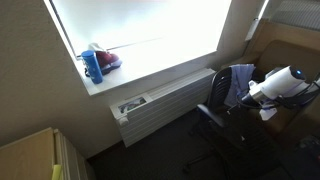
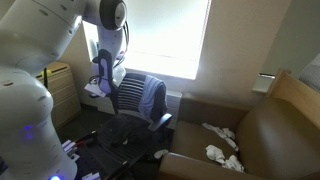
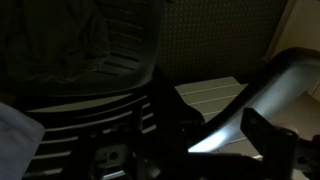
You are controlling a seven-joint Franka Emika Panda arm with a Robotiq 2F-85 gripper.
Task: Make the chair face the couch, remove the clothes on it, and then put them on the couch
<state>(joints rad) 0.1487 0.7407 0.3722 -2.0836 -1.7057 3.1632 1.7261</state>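
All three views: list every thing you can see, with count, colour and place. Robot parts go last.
chair: one, dark grey-black, beside the couch
clothes: one garment, light blue and lavender, draped over the chair's back
couch: one, brown-tan, next to the chair
cloths: two, white, on the couch seat
bottle: one, blue, on the window sill
red item: one, red, beside the bottle; too small to name
radiator: one, white, under the sill
cabinet: one, light wood, left of the radiator in an exterior view
robot arm: one, white, reaching to the chair's back
jaws: one pair, dark, open and empty, close to the chair's back slats
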